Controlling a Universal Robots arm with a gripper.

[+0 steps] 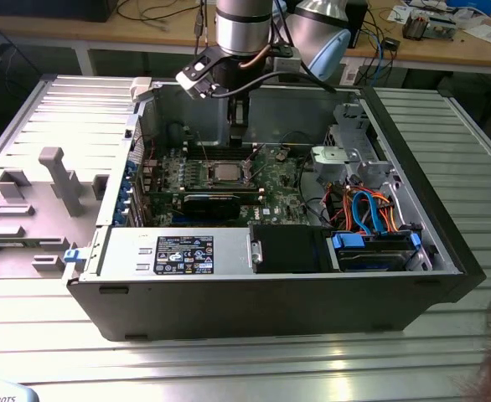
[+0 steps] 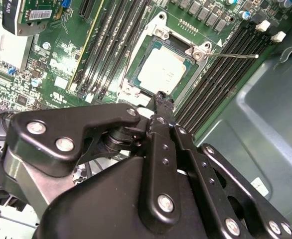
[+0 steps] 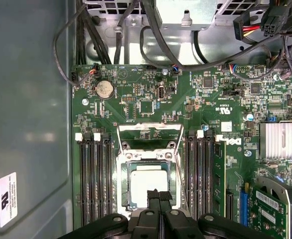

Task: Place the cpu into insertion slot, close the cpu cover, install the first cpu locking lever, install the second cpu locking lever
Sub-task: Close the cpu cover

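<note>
Two boxes sit nearest along the open dark-grey PC case's (image 1: 229,306) front wall in the exterior view: a silver labelled metal box (image 1: 170,251) and a black box (image 1: 287,249). Behind them, mid-frame, green circuit board (image 1: 275,180) w/ small square silver-topped cpu (image 1: 226,173) seated in silver-framed insertion slot (image 3: 123,189). Thin silver windowed cpu cover (image 3: 149,126) stands flipped open. Black gripper (image 1: 239,146) is clenched, fingers together & empty, tips just above cpu's edge. Silver arm (image 1: 244,25) is farthest.

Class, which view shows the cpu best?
The second wrist view: the cpu shows close, top largely unobstructed. In the first wrist view the gripper covers its edge; the exterior view shows it from afar.
</note>
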